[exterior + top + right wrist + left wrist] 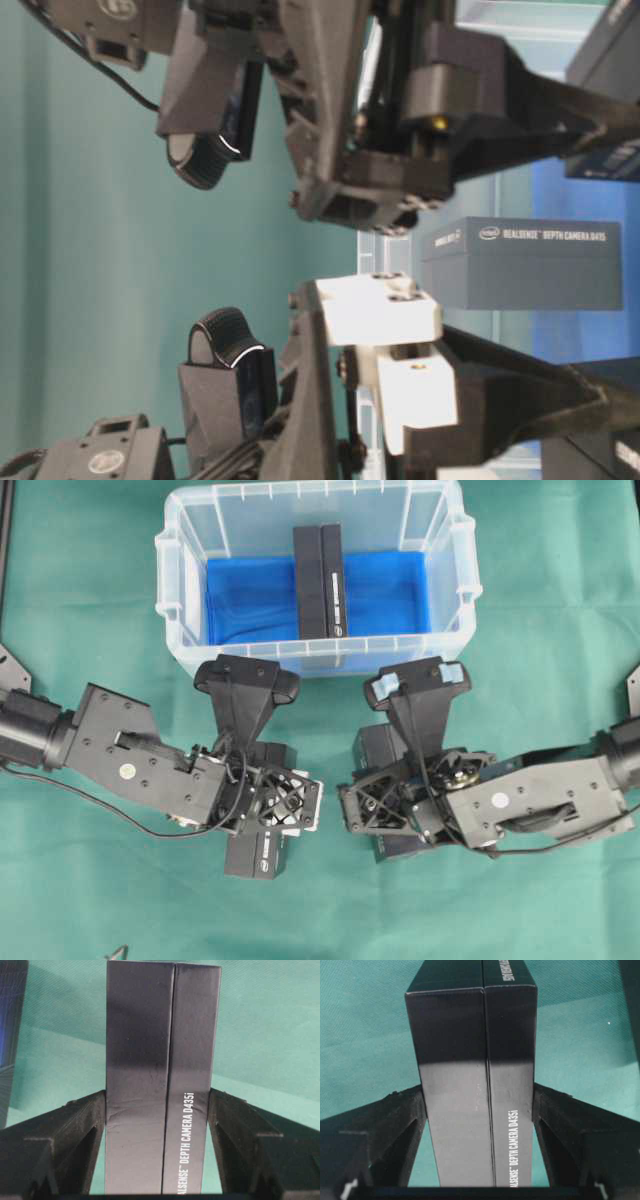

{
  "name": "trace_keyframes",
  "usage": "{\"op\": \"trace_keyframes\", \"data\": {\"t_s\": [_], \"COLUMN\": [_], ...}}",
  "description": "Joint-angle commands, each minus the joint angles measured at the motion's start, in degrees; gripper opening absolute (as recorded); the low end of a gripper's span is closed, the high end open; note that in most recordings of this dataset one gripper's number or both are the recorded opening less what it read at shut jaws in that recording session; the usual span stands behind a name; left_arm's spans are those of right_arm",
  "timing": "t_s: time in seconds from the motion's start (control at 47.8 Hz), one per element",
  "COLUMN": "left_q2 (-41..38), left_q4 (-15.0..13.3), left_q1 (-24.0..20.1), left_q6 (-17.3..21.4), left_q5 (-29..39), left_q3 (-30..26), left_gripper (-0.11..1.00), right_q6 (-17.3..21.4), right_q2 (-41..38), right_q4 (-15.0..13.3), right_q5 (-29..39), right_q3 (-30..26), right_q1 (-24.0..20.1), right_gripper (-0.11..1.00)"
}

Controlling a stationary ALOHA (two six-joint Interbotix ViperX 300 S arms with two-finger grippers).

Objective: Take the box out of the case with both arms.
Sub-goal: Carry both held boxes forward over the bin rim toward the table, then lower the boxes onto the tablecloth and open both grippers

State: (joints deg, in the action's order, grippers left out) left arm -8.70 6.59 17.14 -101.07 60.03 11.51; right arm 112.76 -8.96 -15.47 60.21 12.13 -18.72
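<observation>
The case [171, 585], a clear tub with a blue lining [250, 605], stands at the back of the green cloth. One black box [320, 580] stands on edge at its middle. In front of the case, outside it, each arm holds a black box of its own over the cloth. My left gripper [479, 1105] is shut on a box [470, 1035] marked "DEPTH CAMERA D435i", with both fingers pressed to its sides. My right gripper [156, 1105] is shut on a like box [160, 1020] in the same way. From overhead the held boxes show under the left wrist [255, 858] and the right wrist [378, 752].
Green cloth [80, 600] covers the table all round the tub. The two wrists hang close together just in front of the tub's near wall [330, 658]. A black cable [90, 805] trails from the left arm.
</observation>
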Motion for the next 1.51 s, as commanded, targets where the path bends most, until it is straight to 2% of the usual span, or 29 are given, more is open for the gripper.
{"op": "trace_keyframes", "data": {"t_s": [0.0,0.084,0.251,0.397,0.439,0.481,0.523,0.565,0.628,0.69,0.962,1.192,1.485], "left_q2": [1.23,1.23,1.23,1.23,1.14,1.14,1.14,1.23,1.23,1.32,1.85,3.08,6.94], "left_q4": [0.18,0.09,-1.58,-2.46,-2.64,-2.99,-3.08,-3.08,-3.08,-3.08,-3.08,-3.16,-1.67], "left_q1": [0.09,0.18,-0.09,-0.35,-0.35,-0.35,-0.35,-0.35,-0.35,-0.35,-0.53,-0.53,-1.23], "left_q6": [0.09,0.79,4.66,4.66,4.66,4.66,4.75,4.75,4.75,4.75,4.66,4.75,5.19], "left_q5": [-0.26,-0.79,-1.49,-1.49,-1.49,-1.49,-1.49,-1.49,-1.49,-1.49,-1.41,0.26,12.57], "left_q3": [-0.70,-0.70,-0.88,-1.14,-1.14,-1.32,-1.41,-1.49,-1.49,-1.49,-1.76,-4.83,-11.16], "left_gripper": [0.62,0.62,0.62,0.63,0.68,0.78,0.86,0.91,0.91,0.91,0.91,0.91,0.91], "right_q6": [0.09,0.09,-0.26,-0.70,-0.79,-0.79,-0.88,-1.14,-1.76,-2.20,-2.37,-2.72,-7.56], "right_q2": [0.79,0.62,0.70,0.70,0.70,0.70,0.70,0.79,0.97,1.14,1.85,4.57,8.96], "right_q4": [-0.26,-0.26,0.00,0.09,0.09,0.09,0.09,0.09,0.00,-0.09,-0.09,-0.44,-2.02], "right_q5": [-0.70,-0.79,-1.67,-3.08,-3.16,-2.90,-2.81,-2.81,-2.81,-2.72,-1.49,3.69,12.66], "right_q3": [-0.62,-0.62,-0.79,-0.70,-0.70,-0.70,-0.70,-0.70,-0.79,-0.88,-1.23,-3.87,-10.20], "right_q1": [-0.09,-0.09,-0.09,0.00,0.00,-0.09,-0.09,-0.09,-0.09,-0.09,-0.09,-0.09,0.62], "right_gripper": [0.65,0.65,0.65,0.65,0.65,0.66,0.70,0.80,0.92,0.96,0.92,0.91,0.91]}}
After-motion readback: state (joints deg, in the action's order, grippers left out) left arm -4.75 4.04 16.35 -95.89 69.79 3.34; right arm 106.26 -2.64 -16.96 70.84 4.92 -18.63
